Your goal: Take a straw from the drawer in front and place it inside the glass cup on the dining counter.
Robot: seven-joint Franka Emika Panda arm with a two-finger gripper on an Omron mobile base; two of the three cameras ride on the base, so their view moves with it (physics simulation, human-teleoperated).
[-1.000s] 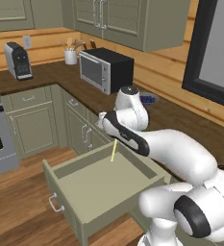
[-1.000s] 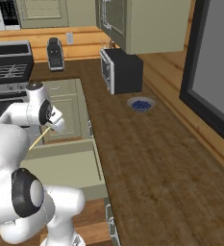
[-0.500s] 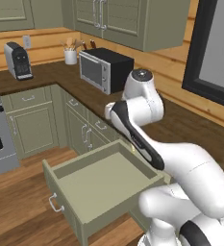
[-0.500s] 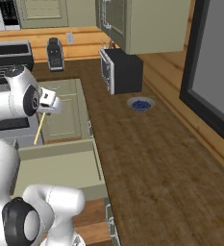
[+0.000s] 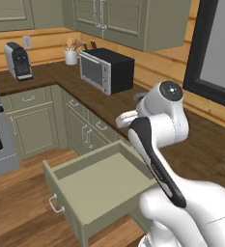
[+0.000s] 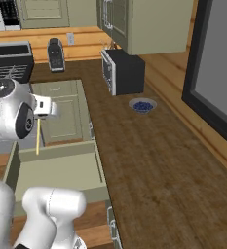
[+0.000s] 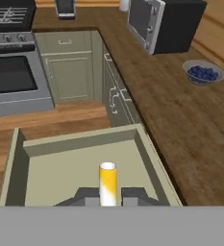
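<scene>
My gripper is shut on the straw, a thin pale-yellow stick that hangs straight down from the fingers above the open drawer. In the hand view the straw points away from the camera, pinched between the two dark fingertips, and my gripper hovers over the drawer's flat sage-green bottom. In the left base view the drawer stands pulled out at the lower left, and my own arm hides the hand. The glass cup and the dining counter are out of view.
A black microwave and a bowl of blueberries stand on the dark wood worktop to the right. A coffee machine sits at the back, beside a stove. Green cabinets line the corner.
The arm has risen and turned, and the straw has gone up with it, hanging higher above the drawer. The gripper has stayed shut on the straw.
</scene>
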